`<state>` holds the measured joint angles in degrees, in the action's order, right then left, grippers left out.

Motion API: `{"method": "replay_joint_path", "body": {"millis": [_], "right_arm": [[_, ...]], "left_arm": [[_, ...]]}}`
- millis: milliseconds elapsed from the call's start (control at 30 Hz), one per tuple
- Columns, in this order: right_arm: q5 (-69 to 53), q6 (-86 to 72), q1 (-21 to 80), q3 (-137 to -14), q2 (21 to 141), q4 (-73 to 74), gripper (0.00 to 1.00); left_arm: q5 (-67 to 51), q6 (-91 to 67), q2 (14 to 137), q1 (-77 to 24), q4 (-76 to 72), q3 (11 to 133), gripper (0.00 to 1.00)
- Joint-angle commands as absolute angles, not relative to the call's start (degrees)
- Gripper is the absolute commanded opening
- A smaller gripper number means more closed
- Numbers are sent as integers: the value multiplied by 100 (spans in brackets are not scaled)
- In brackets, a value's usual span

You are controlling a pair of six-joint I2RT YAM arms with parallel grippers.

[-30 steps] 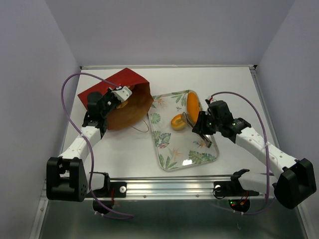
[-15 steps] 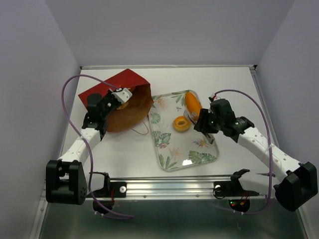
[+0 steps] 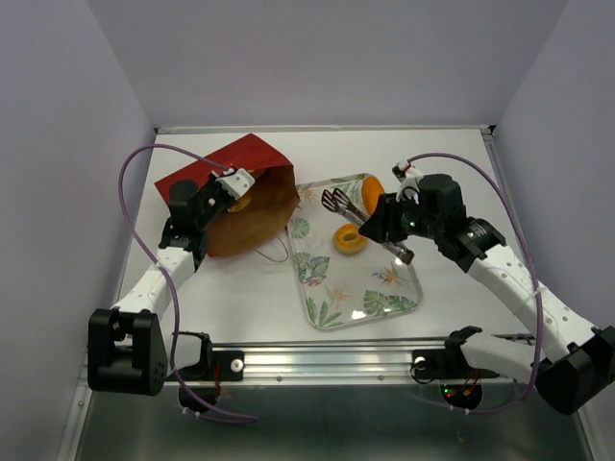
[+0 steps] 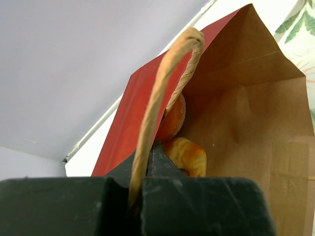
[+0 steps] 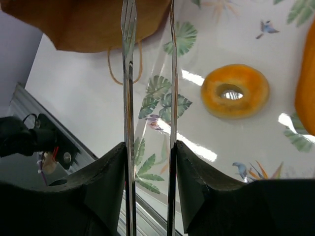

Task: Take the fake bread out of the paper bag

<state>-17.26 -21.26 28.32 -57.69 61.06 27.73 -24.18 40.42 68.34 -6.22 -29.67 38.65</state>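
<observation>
The paper bag (image 3: 207, 170), dark red outside and brown inside, lies on its side with its mouth toward the tray. My left gripper (image 3: 227, 188) is shut on its twine handle (image 4: 162, 88) and holds the mouth up. Two golden buns (image 4: 189, 155) sit inside the bag. A ring-shaped bun (image 3: 348, 240) lies flat on the leaf-patterned tray (image 3: 370, 298), and it also shows in the right wrist view (image 5: 235, 91). The long loaf (image 5: 307, 78) lies on the tray's far side. My right gripper (image 3: 386, 224) is shut on metal tongs (image 3: 338, 201), whose open, empty tips hang above the tray near the bag's mouth.
The bag's second twine handle (image 3: 272, 252) trails on the table between bag and tray. The table's metal front rail (image 3: 317, 360) runs along the near edge. Lilac walls close in the left, right and back sides.
The tongs let go of the ring bun, which now lies flat on the tray. My right arm rose and swung left, bringing the tongs toward the bag's mouth. The left gripper stayed put.
</observation>
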Motion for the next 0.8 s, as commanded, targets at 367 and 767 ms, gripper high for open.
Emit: {"method": "replay_joint_path", "body": {"millis": [367,767], "right_arm": [[-1794,-1994,4324,-7697,9324,976,48],[-625,-2329,4614,-8823,10828,615,53]], "left_arm": [[-1891,3402,6495,-993,-3243,4113,0],[-1178,2760,6750,-1265,-3322,4324,0]]}}
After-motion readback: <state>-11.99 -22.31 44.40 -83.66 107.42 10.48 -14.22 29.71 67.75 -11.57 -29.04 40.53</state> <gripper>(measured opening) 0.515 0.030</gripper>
